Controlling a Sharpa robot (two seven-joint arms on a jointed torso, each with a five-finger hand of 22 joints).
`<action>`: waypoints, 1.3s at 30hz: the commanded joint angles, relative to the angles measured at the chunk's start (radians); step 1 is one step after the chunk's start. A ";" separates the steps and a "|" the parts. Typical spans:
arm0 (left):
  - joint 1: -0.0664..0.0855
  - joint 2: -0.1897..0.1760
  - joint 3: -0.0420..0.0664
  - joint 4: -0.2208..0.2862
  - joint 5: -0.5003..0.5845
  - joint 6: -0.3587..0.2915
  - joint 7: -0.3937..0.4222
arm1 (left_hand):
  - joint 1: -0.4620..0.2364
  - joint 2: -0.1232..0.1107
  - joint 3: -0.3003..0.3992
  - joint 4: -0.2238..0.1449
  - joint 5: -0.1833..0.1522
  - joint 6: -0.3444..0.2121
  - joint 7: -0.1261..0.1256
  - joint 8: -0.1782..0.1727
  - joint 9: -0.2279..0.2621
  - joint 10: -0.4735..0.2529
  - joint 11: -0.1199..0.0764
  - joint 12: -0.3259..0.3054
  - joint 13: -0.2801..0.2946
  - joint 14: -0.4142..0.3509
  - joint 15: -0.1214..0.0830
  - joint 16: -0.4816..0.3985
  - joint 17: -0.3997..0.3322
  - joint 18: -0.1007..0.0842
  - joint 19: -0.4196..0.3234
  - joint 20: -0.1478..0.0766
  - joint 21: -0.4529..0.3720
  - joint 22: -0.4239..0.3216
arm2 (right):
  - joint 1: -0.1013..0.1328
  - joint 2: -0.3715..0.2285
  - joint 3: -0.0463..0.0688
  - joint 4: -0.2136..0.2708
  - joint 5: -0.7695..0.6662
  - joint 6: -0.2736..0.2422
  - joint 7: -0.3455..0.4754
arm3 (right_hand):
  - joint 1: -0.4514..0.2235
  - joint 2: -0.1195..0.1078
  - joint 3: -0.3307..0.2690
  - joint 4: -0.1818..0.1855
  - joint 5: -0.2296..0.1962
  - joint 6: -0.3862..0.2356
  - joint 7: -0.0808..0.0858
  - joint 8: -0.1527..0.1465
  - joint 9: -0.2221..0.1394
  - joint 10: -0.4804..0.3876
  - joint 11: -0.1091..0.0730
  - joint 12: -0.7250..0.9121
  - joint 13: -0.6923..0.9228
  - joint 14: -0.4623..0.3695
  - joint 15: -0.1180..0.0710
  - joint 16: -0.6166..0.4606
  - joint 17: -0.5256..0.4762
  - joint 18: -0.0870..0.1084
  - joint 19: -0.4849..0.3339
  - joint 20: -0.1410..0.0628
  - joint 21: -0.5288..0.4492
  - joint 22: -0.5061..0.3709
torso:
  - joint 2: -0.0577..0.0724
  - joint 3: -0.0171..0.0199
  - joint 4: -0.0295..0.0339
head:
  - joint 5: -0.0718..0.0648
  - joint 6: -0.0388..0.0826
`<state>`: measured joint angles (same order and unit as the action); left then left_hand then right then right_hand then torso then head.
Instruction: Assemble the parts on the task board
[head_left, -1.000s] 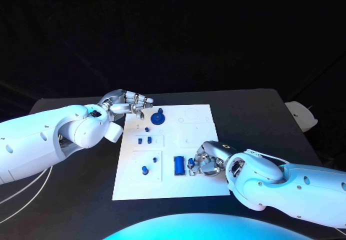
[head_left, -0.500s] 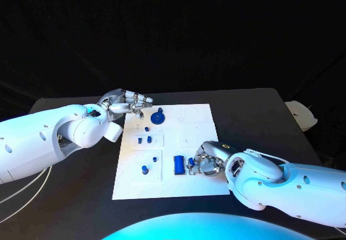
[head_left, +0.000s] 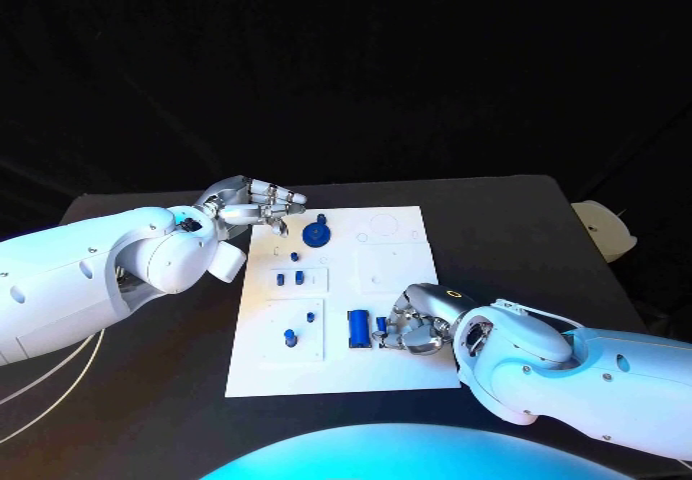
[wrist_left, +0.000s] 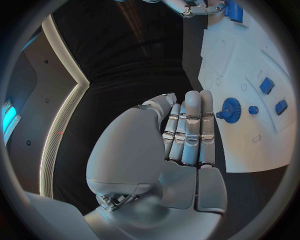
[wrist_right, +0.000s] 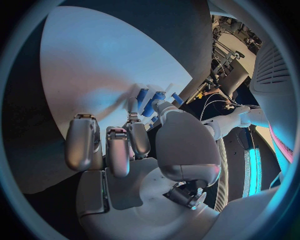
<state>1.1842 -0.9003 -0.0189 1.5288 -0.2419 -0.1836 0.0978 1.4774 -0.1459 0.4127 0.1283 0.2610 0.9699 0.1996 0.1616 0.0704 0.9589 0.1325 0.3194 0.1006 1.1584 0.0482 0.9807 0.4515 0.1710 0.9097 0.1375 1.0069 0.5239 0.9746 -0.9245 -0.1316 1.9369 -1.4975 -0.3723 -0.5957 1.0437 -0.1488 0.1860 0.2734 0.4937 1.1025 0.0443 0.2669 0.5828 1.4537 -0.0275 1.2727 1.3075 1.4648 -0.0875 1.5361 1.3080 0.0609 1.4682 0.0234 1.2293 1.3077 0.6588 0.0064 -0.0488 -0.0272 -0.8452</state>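
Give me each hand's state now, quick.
Left hand: holds nothing, fingers straight and side by side, at the task board's far left corner.
Right hand: fingertips at a small blue part; whether it grips cannot be told.

Both arms are clad in smooth, glossy white shells, bulging into rounded housings near the wrists. The left arm (head_left: 101, 275) carries small dark dots along its casing, and thin pale cables trail beneath it. The right arm (head_left: 591, 375) shows a dark ring seam and a fine cable looping over its wrist housing. Each robot hand, left (head_left: 248, 207) and right (head_left: 411, 322), is silver metal, built of segmented fingers (wrist_left: 192, 127) with smooth, rounded tips and dark gaps at the links.
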 joint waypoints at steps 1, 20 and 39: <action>0.001 0.001 0.001 0.004 0.002 0.014 -0.001 | -0.010 0.003 0.001 0.003 -0.001 -0.009 0.001 0.003 0.001 -0.007 0.002 0.004 0.001 -0.007 0.001 0.004 -0.001 0.014 0.003 0.002 -0.005 -0.001 | -0.001 -0.003 0.000 -0.002 -0.001 0.000 0.004 | 0.001 0.011 -0.014 0.002 0.000 0.005 0.000 -0.003 0.002 0.007 0.000 0.004 0.057 0.091 0.000 0.001 0.194 -0.003 0.023 0.000 -0.004 0.186 | 0.000 -0.0002 -0.0004 | 0.000 0.000; 0.001 0.000 0.001 0.004 0.002 0.012 0.001 | -0.010 0.003 0.001 0.003 -0.001 -0.009 0.001 0.003 0.001 -0.007 0.002 0.004 0.001 -0.007 0.001 0.004 -0.001 0.014 0.003 0.002 -0.005 -0.001 | -0.001 -0.029 0.001 -0.001 -0.005 -0.036 0.019 | 0.074 0.045 -0.044 -0.019 0.021 0.003 -0.002 -0.006 0.006 0.006 -0.003 0.006 0.059 0.091 -0.002 0.001 0.194 -0.003 0.024 -0.002 -0.003 0.186 | -0.002 -0.0004 -0.0005 | 0.001 0.003; -0.008 0.024 -0.010 -0.047 0.130 -0.021 0.062 | -0.019 0.005 -0.002 0.011 -0.002 -0.010 0.002 0.009 0.001 -0.005 0.001 0.018 0.003 -0.010 0.002 0.004 -0.004 0.014 0.001 0.003 -0.009 -0.004 | 0.133 0.011 0.006 -0.317 1.034 -0.126 0.706 | 0.335 0.100 -0.041 -0.126 -0.171 -0.174 0.101 -0.112 -0.043 -0.405 0.084 -0.703 -0.466 -0.234 0.079 -0.688 -0.653 0.115 -0.334 0.068 -0.965 -0.125 | -0.049 -0.0254 -0.0096 | 0.002 0.085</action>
<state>1.1773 -0.8790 -0.0291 1.4853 -0.1832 -0.1948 0.1229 1.4648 -0.1417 0.4126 0.1339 0.2610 0.9662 0.2033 0.1658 0.0704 0.9552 0.1362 0.3339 0.1022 1.1549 0.0517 0.9807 0.4481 0.1711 0.9097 0.1375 1.0027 0.5209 1.1067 -0.9175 -0.1256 1.6361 -0.8006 -0.5048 -0.0957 1.3737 -0.0516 0.1440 0.1500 0.3280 0.9340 0.1409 0.1578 0.5410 1.0540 0.0565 0.5780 0.8490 1.2447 -0.0114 0.8796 0.6897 0.1701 1.1403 0.0895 0.2731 1.1877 0.6258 -0.0100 -0.0532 -0.0291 -0.7804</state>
